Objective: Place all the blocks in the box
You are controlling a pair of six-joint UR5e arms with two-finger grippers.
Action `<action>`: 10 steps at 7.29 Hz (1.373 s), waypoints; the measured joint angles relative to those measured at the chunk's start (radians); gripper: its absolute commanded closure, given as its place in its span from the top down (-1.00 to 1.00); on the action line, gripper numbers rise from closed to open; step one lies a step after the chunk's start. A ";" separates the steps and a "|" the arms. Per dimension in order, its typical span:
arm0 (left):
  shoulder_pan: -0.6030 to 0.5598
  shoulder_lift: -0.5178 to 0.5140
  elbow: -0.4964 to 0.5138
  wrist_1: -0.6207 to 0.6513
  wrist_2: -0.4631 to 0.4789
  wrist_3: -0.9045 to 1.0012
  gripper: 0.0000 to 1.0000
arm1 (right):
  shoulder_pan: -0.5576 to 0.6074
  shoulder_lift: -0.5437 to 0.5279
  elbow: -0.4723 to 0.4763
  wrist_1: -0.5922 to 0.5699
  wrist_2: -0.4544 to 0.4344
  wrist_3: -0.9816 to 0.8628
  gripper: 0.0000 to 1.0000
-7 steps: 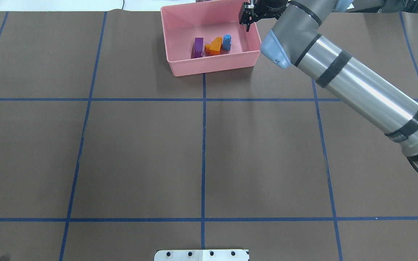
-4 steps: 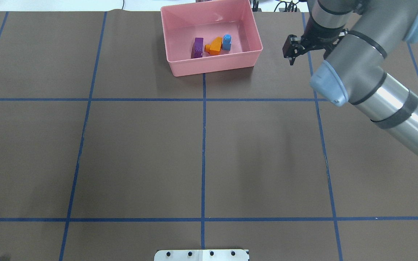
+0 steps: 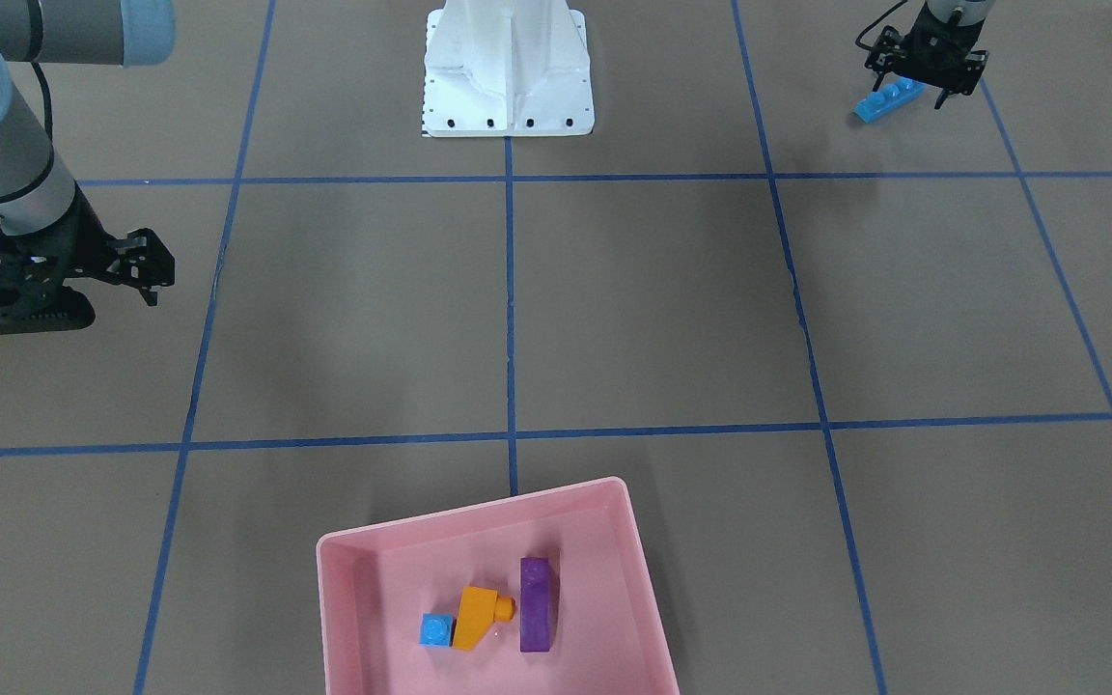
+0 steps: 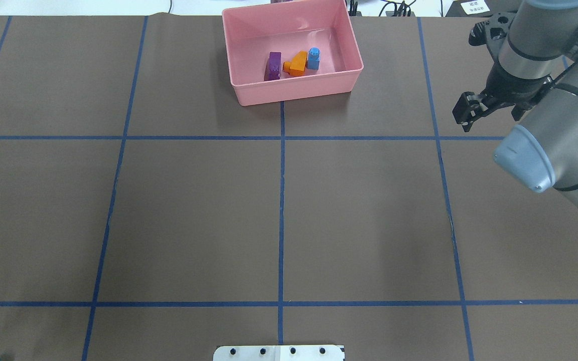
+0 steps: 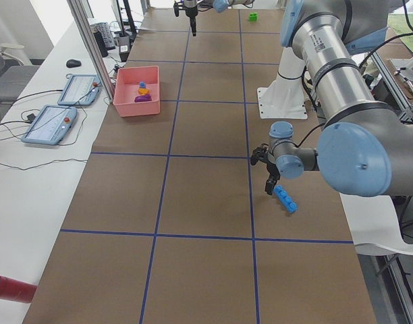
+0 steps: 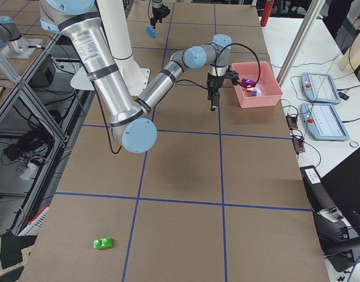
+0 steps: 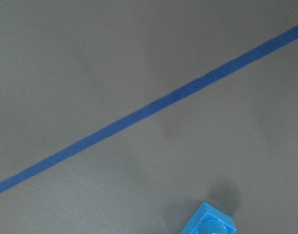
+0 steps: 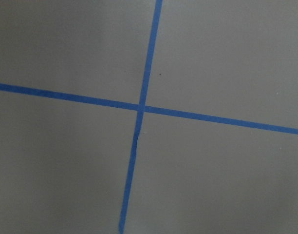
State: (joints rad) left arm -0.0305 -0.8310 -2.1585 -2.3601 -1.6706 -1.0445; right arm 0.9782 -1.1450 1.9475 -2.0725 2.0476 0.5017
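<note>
The right jaws have swung clear of the box (image 4: 294,90) (three blocks (image 4: 296,63) inside).

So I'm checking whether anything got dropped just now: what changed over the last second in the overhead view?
The right end effector pulled away from over the far right corner of the box, swinging right and back toward the robot, with nothing visible in it. The purple brick, orange brick and small blue cube lie unmoved inside the box.
</note>
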 measured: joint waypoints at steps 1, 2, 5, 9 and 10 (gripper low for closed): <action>0.075 0.001 0.005 -0.005 0.042 -0.056 1.00 | 0.011 -0.038 0.011 0.000 -0.002 -0.049 1.00; 0.116 0.001 0.009 -0.009 0.063 -0.086 1.00 | 0.027 -0.068 0.015 0.003 -0.003 -0.097 1.00; 0.152 -0.005 0.076 -0.067 0.080 -0.104 0.83 | 0.064 -0.133 0.021 0.006 -0.004 -0.192 1.00; 0.231 -0.007 0.104 -0.117 0.120 -0.170 -1.00 | 0.108 -0.167 0.025 0.006 -0.004 -0.268 1.00; 0.244 -0.005 0.104 -0.123 0.132 -0.180 -1.00 | 0.120 -0.170 0.023 0.006 -0.004 -0.284 1.00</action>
State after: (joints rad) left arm 0.2130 -0.8361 -2.0548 -2.4833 -1.5383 -1.2244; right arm 1.0981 -1.3146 1.9702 -2.0662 2.0435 0.2175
